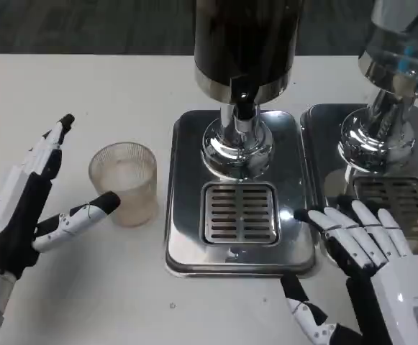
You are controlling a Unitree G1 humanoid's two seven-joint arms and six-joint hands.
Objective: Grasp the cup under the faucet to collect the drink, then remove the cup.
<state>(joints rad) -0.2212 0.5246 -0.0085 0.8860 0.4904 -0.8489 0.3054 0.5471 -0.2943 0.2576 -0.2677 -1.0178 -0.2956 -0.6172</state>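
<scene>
Cup (124,181) beside released left robot hand (32,205); right robot hand (363,248) released, hovering; dispenser (244,43) top cropped.

A white table (65,86) meets a dark grey floor (86,25) beyond it.

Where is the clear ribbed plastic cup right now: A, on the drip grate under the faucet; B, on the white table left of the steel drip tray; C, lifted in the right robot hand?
B: the clear ribbed plastic cup stands on the white table, left of the steel drip tray, beside the open left robot hand.

White table (86,287): cup (124,181), dispenser bases (241,194).
</scene>
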